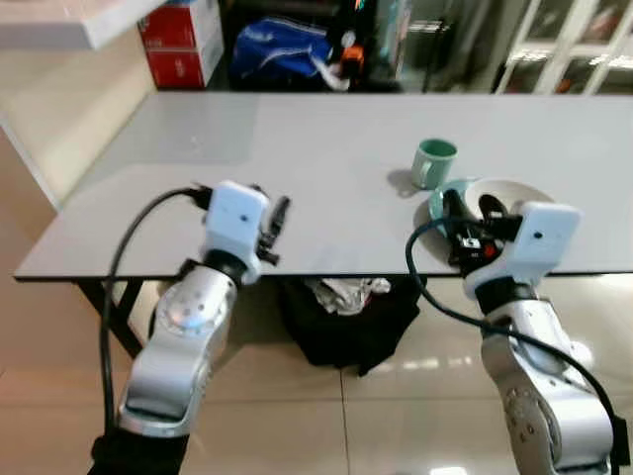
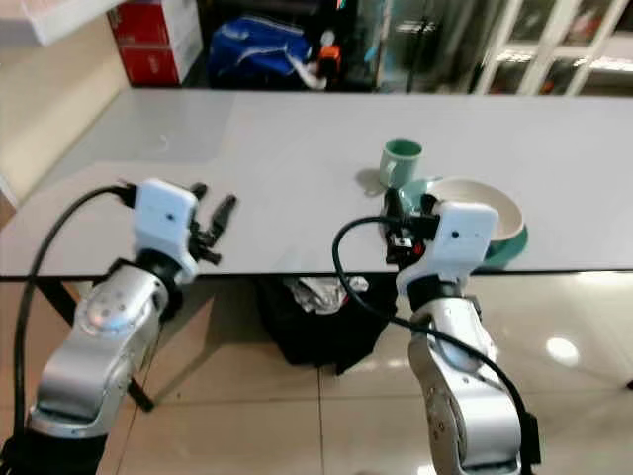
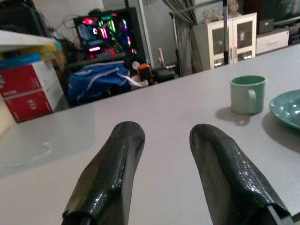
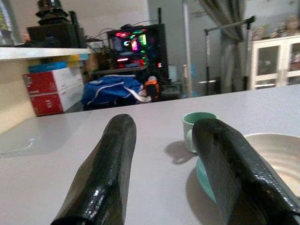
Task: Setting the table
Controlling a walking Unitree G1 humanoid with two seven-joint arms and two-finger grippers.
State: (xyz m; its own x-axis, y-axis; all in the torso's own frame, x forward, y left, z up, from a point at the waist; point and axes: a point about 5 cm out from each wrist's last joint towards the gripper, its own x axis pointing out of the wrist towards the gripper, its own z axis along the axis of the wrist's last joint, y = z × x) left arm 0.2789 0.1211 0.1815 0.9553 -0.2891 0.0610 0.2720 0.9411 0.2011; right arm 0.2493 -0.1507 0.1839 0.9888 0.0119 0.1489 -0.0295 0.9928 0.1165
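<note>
On the grey table point(image 1: 297, 148), at its right, a pale green mug point(image 1: 433, 161) stands upright. Just beside it, nearer the front edge, a white bowl point(image 1: 514, 194) rests on a teal plate point(image 1: 439, 202). My right gripper point(image 1: 472, 206) hovers open at the plate's near-left rim; its wrist view shows the mug point(image 4: 197, 131) and the bowl point(image 4: 274, 154) beyond its fingers. My left gripper point(image 1: 269, 201) is open and empty over the table's front left part, well apart from the mug point(image 3: 247, 95) and plate point(image 3: 286, 108).
A black bag point(image 1: 346, 317) with crumpled paper lies on the floor under the table's front edge. Behind the table are red boxes point(image 1: 183, 40), a blue bag point(image 1: 282, 49) and white glass-door cabinets point(image 1: 574, 49). The table's left half is bare.
</note>
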